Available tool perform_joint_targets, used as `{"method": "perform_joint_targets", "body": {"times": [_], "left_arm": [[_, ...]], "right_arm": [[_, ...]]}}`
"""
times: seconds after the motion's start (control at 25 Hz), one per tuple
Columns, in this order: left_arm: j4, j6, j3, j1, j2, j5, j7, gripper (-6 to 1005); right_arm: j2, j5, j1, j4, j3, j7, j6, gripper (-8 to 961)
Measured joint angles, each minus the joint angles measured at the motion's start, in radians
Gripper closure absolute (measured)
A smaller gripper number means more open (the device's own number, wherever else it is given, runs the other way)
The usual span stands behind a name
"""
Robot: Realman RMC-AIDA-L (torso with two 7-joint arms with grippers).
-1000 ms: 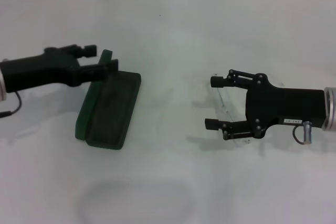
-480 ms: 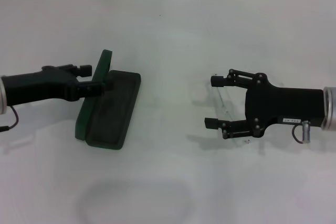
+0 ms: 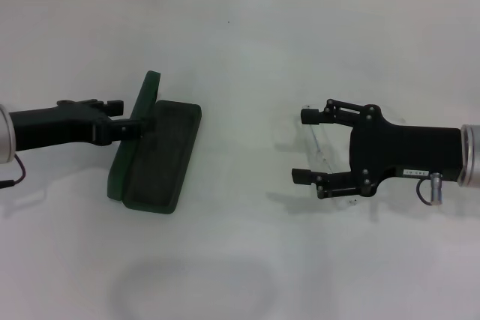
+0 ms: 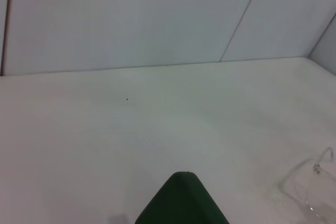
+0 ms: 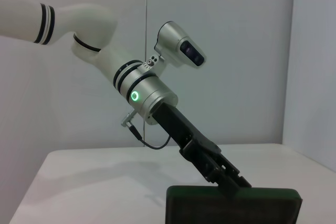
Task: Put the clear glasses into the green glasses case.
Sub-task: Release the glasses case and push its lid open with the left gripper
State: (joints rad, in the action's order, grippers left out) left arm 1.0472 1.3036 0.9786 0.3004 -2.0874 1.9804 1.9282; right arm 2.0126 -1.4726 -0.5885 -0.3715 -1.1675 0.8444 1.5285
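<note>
Across the white table [image 3: 240, 50], finds change on the left side only. Shows the green case [image 3: 157, 159] lying open well left of centre, dark lining up, with the lid [image 3: 124, 166] still standing up along its far-left edge, just as a second ago. Puts the left gripper [image 3: 124, 116] lower and drawn back leftward, against the lid's upper end; cannot tell whether its fingers clamp the lid or merely press on it. Leaves the right gripper [image 3: 304, 146] where it was, fingers spread wide apart, holding nothing, poised at the clear glasses [image 3: 321, 144], which lie on the table right of centre, well apart from the case and untouched. Reads as the opening step about done, with the case ready to receive; picking up the glasses looks like what remains.
</note>
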Motion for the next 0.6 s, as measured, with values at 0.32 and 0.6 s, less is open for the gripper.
{"method": "perform_joint_targets", "body": {"times": [0.32,0.6], "left_arm": [[-0.008,-0.025,0.005,0.002,-0.002,0.015,0.000,226],[-0.015,-0.026,0.017,0.010,-0.002,0.023,0.002,231]], "right_arm": [[0.000,0.000,0.000,0.001,-0.009,-0.008,-0.001,83],[-0.001,0.000,-0.001,0.004,-0.011,-0.012,-0.001,83]]}}
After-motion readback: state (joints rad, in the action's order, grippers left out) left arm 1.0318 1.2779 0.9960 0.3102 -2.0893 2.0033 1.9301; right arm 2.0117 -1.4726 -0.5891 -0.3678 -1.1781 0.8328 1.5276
